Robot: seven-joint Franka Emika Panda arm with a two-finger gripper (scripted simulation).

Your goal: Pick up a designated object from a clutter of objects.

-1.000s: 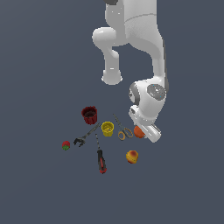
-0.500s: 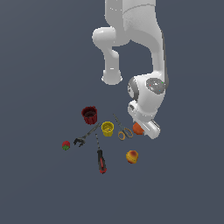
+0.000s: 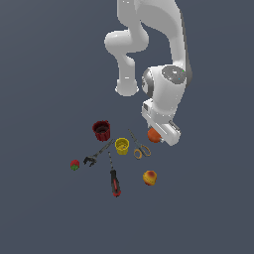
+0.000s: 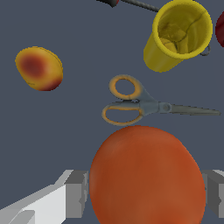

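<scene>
At the exterior view's centre right, just right of the scissors (image 3: 139, 147), the gripper (image 4: 144, 192) is bracketing the orange ball (image 4: 146, 177) with a finger (image 4: 76, 192) on each side, seemingly clenching it, and this smooth, probably light, rigid sphere is likely demanding a grip across its widest diameter to avoid slipping.

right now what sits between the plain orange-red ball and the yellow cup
The orange-handled scissors lie between the plain orange-red ball and the yellow cup, touching neither. The wrist view shows this best; the exterior view agrees.
</scene>
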